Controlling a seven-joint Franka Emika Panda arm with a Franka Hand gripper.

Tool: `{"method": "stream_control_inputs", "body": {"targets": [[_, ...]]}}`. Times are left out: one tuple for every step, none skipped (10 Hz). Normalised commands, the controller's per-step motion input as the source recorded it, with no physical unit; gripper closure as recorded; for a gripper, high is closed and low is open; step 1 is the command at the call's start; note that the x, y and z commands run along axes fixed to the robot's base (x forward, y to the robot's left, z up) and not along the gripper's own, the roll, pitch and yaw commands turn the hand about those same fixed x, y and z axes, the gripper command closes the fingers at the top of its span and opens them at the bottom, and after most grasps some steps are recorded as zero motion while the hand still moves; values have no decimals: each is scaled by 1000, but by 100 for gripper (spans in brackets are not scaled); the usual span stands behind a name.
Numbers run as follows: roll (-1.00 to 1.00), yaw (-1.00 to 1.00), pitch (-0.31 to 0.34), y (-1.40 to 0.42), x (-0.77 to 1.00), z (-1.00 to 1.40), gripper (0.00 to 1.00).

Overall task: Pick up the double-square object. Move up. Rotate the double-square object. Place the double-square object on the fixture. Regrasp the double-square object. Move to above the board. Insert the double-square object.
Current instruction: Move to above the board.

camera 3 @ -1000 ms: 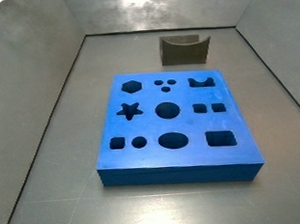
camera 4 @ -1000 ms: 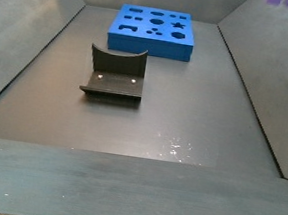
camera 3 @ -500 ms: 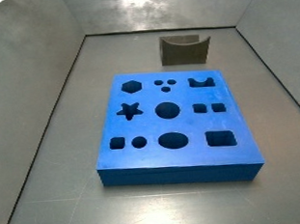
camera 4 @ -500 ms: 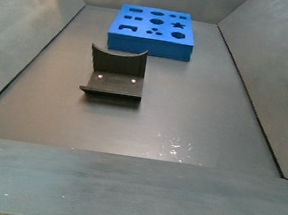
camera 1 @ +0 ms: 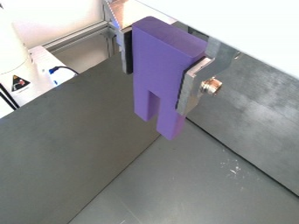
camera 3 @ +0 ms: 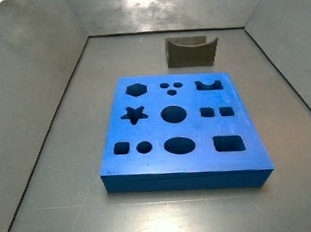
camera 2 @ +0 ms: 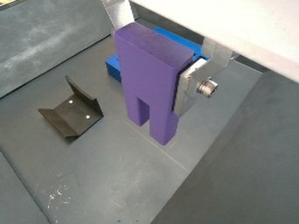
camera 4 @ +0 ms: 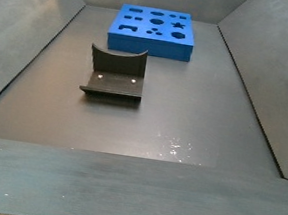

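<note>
I see the double-square object [camera 1: 160, 76] clamped between the gripper [camera 1: 158, 54] plates in both wrist views, its lilac body hanging lengthwise from the claw with the two square prongs pointing down toward the floor, clear of everything below. One silver finger [camera 2: 194, 85] presses flat against the block's side, and a bolt shows on that plate's outer face. The claw is clenched on the piece and carried high over the bin; neither side view catches the claw or the piece.

Below the claw in a wrist view, the fixture [camera 2: 68, 109] sits on the grey floor off to one side of the hanging prongs, well apart from them. The board [camera 2: 173, 42] peeks out from behind the held block, mostly hidden by it.

In both side views the fixture [camera 4: 113, 74] and the board [camera 3: 180, 127] stand apart on the floor [camera 4: 158, 122], and every cut-out in the board is unfilled.
</note>
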Motion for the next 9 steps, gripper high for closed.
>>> {"method": "stream_control_inputs", "body": {"targets": [[-9,-22,65,15,-867,23,100],[-9,-22,65,15,-867,23,100],[-9,-22,65,15,-867,23,100],[-9,-22,65,15,-867,23,100],[-9,-22,65,15,-867,23,100],[-9,-22,65,15,-867,23,100],[-9,-22,65,15,-867,23,100],[-9,-22,65,15,-867,23,100],[-9,-22,65,15,-867,23,100]]}}
